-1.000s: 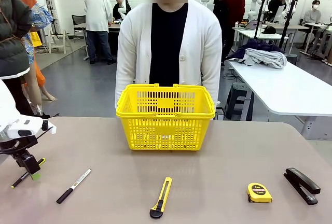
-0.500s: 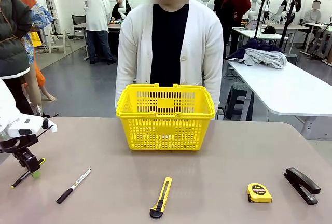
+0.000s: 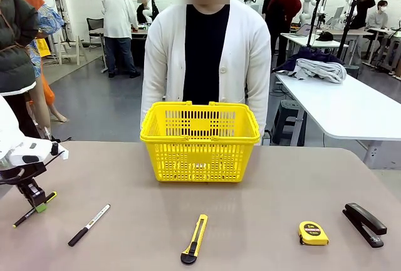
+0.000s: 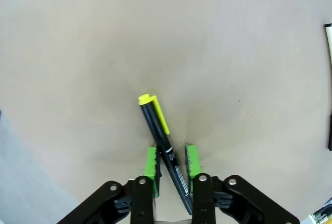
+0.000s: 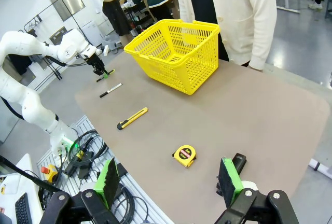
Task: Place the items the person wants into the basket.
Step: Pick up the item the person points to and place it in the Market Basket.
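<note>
The left claw [image 4: 171, 154] sits low over the near left corner of the worktop [image 3: 250, 202], its green pads [image 4: 151, 164] pinched narrow on the barrel of the black pen [image 4: 158, 130] with the yellow clip, which runs at a slant between them with its yellow end pointing away from the wrist. Whether the pen is clear of the surface cannot be told. Just beside it, toward the middle, the white pen [image 3: 89, 224] with the black cap lies flat on the worktop, and farther along the near edge lies the utility knife [image 3: 195, 239]. The yellow basket [image 3: 199, 158] stands at the far middle of the worktop, directly in front of the person [image 3: 200, 51] in the white cardigan. A yellow tape measure [image 3: 313, 233] and a black stapler [image 3: 364, 224] lie toward the near right. The right claw [image 5: 168, 180] hangs high off that end of the worktop, its fingers spread wide and holding nothing.
</note>
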`<state>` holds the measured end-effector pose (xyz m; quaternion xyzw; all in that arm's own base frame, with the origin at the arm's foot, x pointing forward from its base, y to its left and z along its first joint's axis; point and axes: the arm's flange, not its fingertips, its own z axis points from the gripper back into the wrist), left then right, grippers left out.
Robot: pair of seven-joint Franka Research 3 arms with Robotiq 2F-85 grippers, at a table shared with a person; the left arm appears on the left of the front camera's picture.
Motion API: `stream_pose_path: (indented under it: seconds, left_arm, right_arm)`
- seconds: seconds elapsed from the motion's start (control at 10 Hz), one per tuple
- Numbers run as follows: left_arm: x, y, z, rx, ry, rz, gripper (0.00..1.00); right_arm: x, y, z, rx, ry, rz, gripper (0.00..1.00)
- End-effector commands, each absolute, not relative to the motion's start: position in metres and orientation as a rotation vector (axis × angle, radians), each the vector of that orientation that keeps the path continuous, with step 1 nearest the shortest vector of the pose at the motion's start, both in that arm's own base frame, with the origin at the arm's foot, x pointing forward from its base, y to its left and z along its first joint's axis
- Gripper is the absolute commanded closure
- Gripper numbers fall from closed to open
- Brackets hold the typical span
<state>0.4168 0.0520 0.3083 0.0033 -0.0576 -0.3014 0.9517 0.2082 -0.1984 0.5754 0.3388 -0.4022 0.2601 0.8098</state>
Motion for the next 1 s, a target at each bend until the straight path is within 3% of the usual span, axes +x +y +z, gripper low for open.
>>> stream_pose_path:
  seconds: [0.0,0.5,0.9]
  left_arm:
    - [0.414,0.052,0.302,-0.003,-0.119,-0.587,1.0]
    - [0.415,0.047,0.308,0.053,-0.071,-0.675,1.0]
    - [0.406,0.044,0.44,0.085,-0.028,-0.826,1.0]
  right_arm:
    - [0.211,-0.198,0.577,0.736,-0.876,0.566,0.0]
    - [0.211,-0.198,0.577,0.736,-0.876,0.566,0.0]
    - [0.211,-0.198,0.577,0.736,-0.876,0.566,0.0]
